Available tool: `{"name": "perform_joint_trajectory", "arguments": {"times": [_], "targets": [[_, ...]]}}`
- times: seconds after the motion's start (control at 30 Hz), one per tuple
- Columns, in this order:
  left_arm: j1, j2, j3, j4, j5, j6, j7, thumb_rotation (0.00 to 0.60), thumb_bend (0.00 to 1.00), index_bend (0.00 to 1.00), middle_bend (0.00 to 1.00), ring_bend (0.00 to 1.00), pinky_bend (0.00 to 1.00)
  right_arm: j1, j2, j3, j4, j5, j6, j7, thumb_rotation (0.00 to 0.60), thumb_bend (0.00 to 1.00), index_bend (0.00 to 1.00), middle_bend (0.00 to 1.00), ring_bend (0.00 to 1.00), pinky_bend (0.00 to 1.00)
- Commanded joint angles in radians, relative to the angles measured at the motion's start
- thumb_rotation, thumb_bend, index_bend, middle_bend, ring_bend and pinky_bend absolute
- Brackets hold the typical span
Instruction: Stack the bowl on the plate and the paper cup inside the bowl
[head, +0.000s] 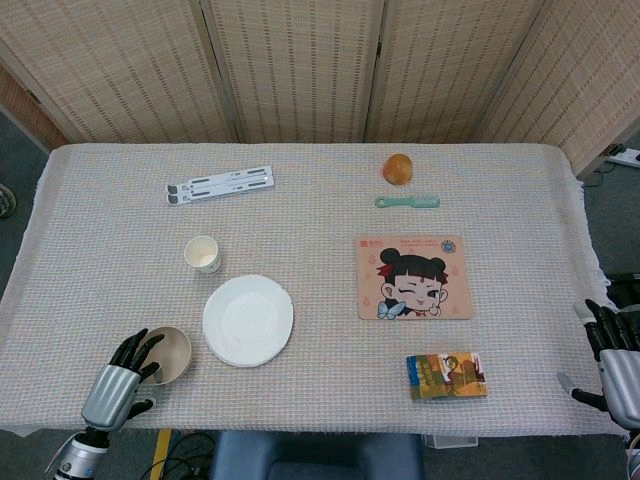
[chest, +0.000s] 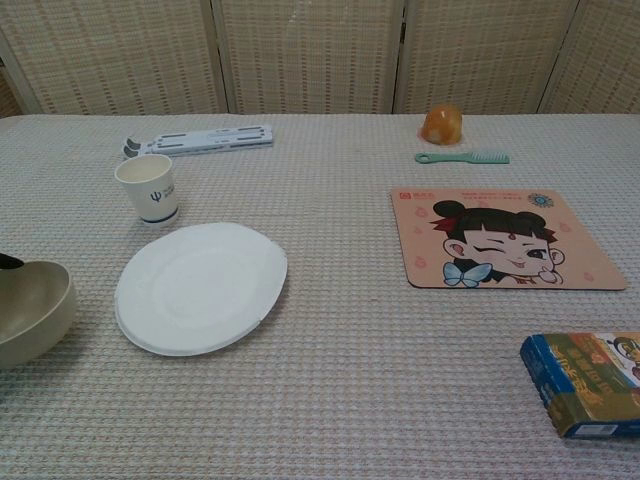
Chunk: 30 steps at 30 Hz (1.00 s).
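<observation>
On the cloth-covered bench (head: 330, 150) the first step looks to be in hand: the plate (head: 248, 320) lies bare with the bowl (head: 170, 354) just beside it on the left and the paper cup (head: 203, 254) standing near its far edge, so next the bowl wants lifting across onto the plate. The left hand (head: 118, 376) has its dark fingers curled over the bowl's near rim, gripping it as far as I can judge. The right hand (head: 618, 360) hangs off the bench's edge, fingers spread, holding nothing.

A tan bowl (head: 170, 354) sits just left of a white plate (head: 248, 320), with an upright paper cup (head: 203, 254) behind.
</observation>
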Motion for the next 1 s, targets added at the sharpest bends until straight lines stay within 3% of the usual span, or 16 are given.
{"name": "perform_joint_trajectory", "arguments": {"times": [0.03, 0.37, 0.7, 1.0], "targets": [[0.0, 0.002, -0.004, -0.004, 0.005, 0.014, 0.009, 0.6, 0.36, 0.62, 0.18, 0.0, 0.16, 0.001, 0.0, 0.0, 0.0, 0.002, -0.001, -0.001, 0.6, 0.22, 0.0, 0.0, 0.0, 0.0], [-0.042, 0.072, -0.023, -0.156, 0.049, 0.021, 0.146, 0.6, 0.36, 0.63, 0.18, 0.0, 0.16, 0.001, 0.001, 0.003, 0.001, 0.005, 0.0, 0.003, 0.6, 0.22, 0.0, 0.0, 0.0, 0.0], [-0.144, 0.15, -0.077, -0.369, 0.061, -0.103, 0.324, 0.6, 0.36, 0.64, 0.18, 0.0, 0.16, 0.0, 0.008, 0.011, 0.012, 0.017, 0.004, 0.034, 0.6, 0.22, 0.0, 0.0, 0.0, 0.0], [-0.222, 0.168, -0.12, -0.474, 0.029, -0.22, 0.416, 0.6, 0.36, 0.64, 0.18, 0.0, 0.16, 0.001, 0.014, 0.02, 0.019, 0.034, 0.001, 0.059, 0.6, 0.22, 0.0, 0.0, 0.0, 0.0]]}}
